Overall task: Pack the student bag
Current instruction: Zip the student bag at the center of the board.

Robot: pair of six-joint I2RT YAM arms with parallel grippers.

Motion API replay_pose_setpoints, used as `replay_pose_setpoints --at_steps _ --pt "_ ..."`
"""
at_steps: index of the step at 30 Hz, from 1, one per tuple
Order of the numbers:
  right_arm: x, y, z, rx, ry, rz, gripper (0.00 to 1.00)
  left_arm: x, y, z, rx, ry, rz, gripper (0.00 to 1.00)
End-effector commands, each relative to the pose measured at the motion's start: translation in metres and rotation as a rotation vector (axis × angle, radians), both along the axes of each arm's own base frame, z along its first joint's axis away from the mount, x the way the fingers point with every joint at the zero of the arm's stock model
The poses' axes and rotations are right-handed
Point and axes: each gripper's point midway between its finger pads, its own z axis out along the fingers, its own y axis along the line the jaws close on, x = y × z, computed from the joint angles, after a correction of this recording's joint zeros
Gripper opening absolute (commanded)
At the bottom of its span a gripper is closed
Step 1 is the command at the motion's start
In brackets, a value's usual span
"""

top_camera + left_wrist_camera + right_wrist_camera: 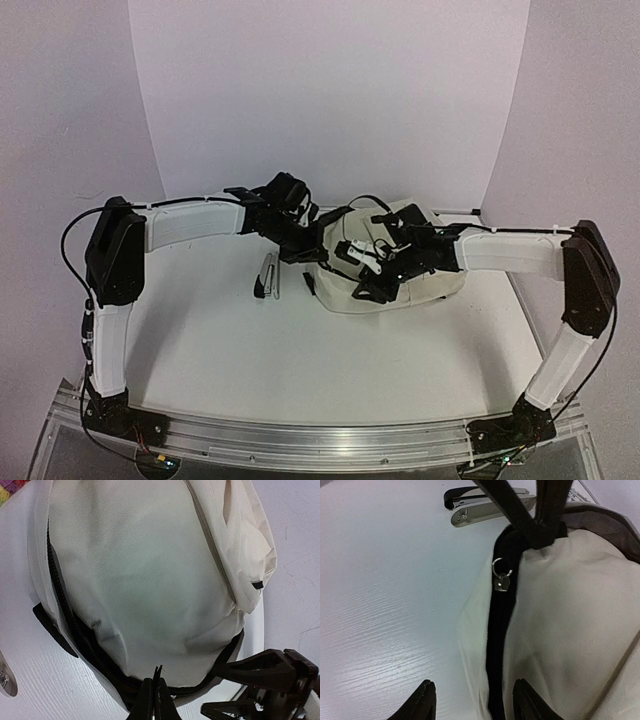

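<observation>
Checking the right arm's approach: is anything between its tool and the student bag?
Nothing visible does. The right tool is open directly over the student bag, straddling its black zipper strip; the stapler lies off to the side.

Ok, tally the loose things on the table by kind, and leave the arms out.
cream soft fabric backpack: 1
black and silver metal stapler: 1
Total: 2
</observation>
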Motion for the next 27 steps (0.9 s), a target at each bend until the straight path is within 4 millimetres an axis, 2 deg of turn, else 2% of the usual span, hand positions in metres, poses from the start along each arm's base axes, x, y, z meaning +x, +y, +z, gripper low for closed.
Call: replay_pose_setpoints --at_steps 1,3,4,5,9,14,18,22,25,26,27 --pt "0.019 0.021 0.005 0.017 -0.047 0.005 0.32 0.003 0.004 0.047 -0.067 -0.082 0.027 0.0" --pt "0.019 0.021 0.005 0.017 -0.046 0.001 0.08 0.006 0.007 0.047 -0.054 -0.091 0.044 0.0" --pt "0.016 0.019 0.005 0.015 -0.047 0.002 0.01 0.008 0.009 0.046 -0.042 -0.097 0.053 0.0" --pt "0.013 0.016 0.009 0.016 -0.053 0.006 0.0 0.01 0.011 0.044 -0.03 -0.1 0.06 0.0" --pt "-0.013 -0.005 0.01 -0.014 -0.062 0.038 0.0 0.026 0.023 0.041 0.015 -0.116 0.1 0.0" --pt "-0.056 -0.045 -0.008 -0.106 -0.032 0.095 0.0 0.045 0.035 0.047 0.024 -0.151 0.129 0.0" --pt "-0.087 -0.083 -0.03 -0.218 -0.028 0.133 0.0 0.051 0.038 0.055 0.037 -0.177 0.119 0.0" --pt "-0.105 -0.126 -0.042 -0.329 -0.063 0.171 0.0 0.042 0.042 0.058 0.037 -0.166 0.101 0.0" --pt "-0.102 -0.155 -0.046 -0.392 -0.102 0.177 0.02 0.026 0.034 0.065 -0.034 -0.16 0.033 0.0" --pt "-0.098 -0.156 -0.043 -0.39 -0.105 0.163 0.09 0.019 0.028 0.068 -0.065 -0.158 0.0 0.0" --pt "-0.095 -0.151 -0.037 -0.367 -0.097 0.147 0.23 0.01 0.02 0.071 -0.091 -0.151 -0.035 0.0"
